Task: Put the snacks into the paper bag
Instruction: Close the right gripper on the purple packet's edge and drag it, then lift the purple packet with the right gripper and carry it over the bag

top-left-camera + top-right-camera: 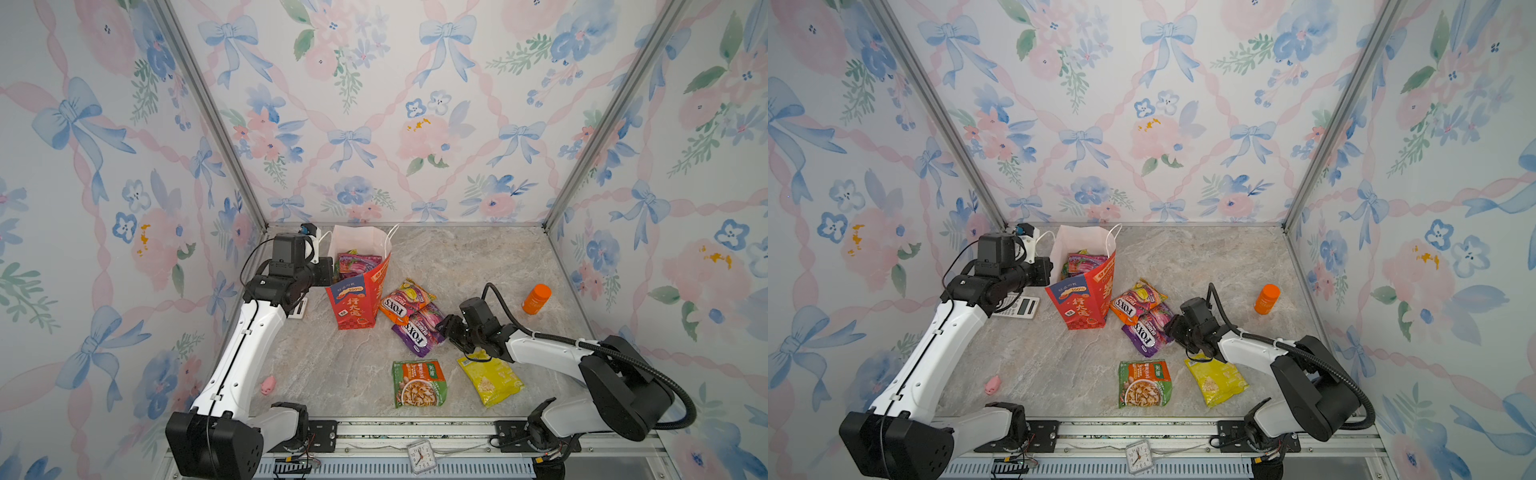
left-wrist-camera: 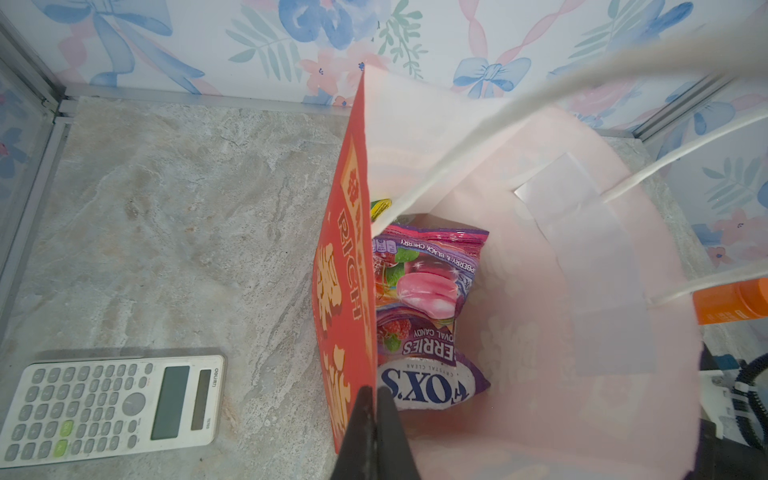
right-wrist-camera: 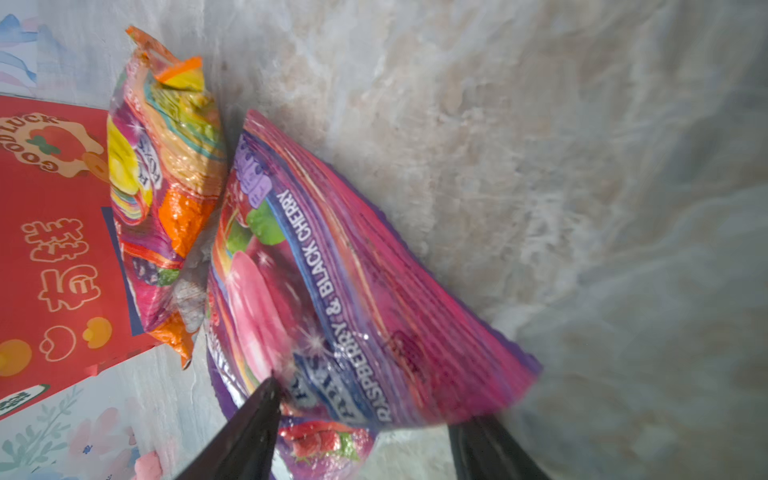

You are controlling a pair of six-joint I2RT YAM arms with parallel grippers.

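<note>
Right jaws spread, I flank the near end of a purple snack packet [image 3: 332, 270]. It lies on the bench [image 1: 332, 374], its long axis running ahead of the right jaws. Its far end meets an orange packet [image 3: 166, 187], which lies slantwise just beside the foot of the red paper bag [image 1: 353, 303]. My right arm [image 1: 540, 345] stretches low over the bench, wrist aimed toward the bag. Behind the right jaws, a yellow packet [image 1: 490, 376] and a green packet [image 1: 419, 382] lie flat.

My left jaws are pressed together on the rim of the bag's red side wall [image 2: 345, 291], and my left arm [image 1: 249, 332] reaches forward and up to it. The bag stands upright, its mouth open. Just beyond the left jaws, a second purple packet [image 2: 424, 291] lies at the bottom of the bag, lengthwise away from them.
</note>
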